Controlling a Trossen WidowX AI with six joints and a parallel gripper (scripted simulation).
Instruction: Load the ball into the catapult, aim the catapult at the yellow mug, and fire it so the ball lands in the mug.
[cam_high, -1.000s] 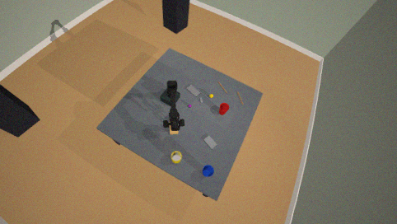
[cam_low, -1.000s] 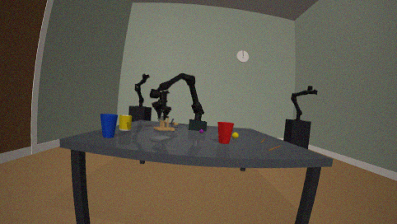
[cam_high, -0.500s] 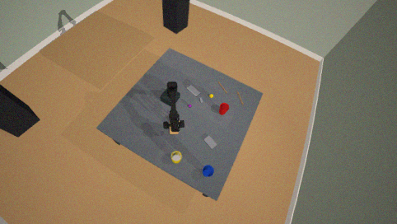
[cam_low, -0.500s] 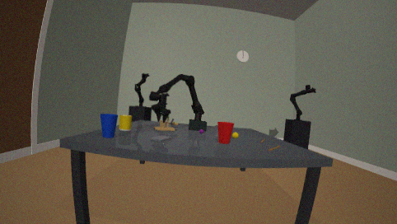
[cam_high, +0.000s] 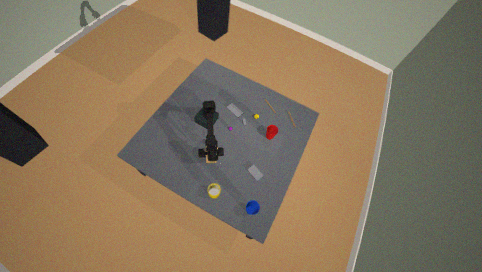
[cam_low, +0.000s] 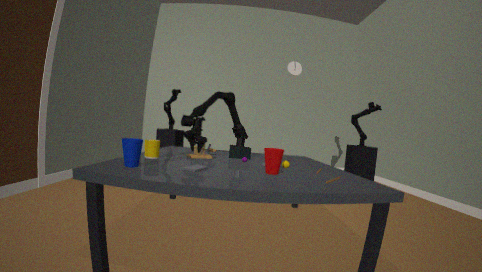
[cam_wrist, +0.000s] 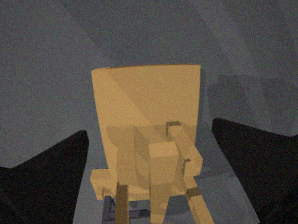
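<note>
The wooden catapult (cam_low: 200, 156) (cam_wrist: 145, 90) stands on the table, its flat base end at the top of the wrist view. My gripper (cam_low: 197, 147) (cam_wrist: 152, 131) is open and empty, low over the catapult, with one finger on each side of its frame in the wrist view. The yellow mug (cam_high: 214, 196) (cam_low: 152, 149) stands upright beyond the catapult from the arm's base. A small yellow ball (cam_high: 256, 116) (cam_low: 286, 164) and a smaller magenta ball (cam_high: 230, 128) (cam_low: 244, 159) lie on the table. The catapult's cup is out of clear view, so its contents cannot be told.
A red cup (cam_high: 271, 132) (cam_low: 273, 161) stands near the yellow ball, and a blue cup (cam_high: 252, 207) (cam_low: 132, 152) near a table corner. Flat grey pieces (cam_high: 235, 110) (cam_high: 255, 172) and thin brown sticks (cam_high: 270, 106) (cam_high: 291, 119) also lie on the table.
</note>
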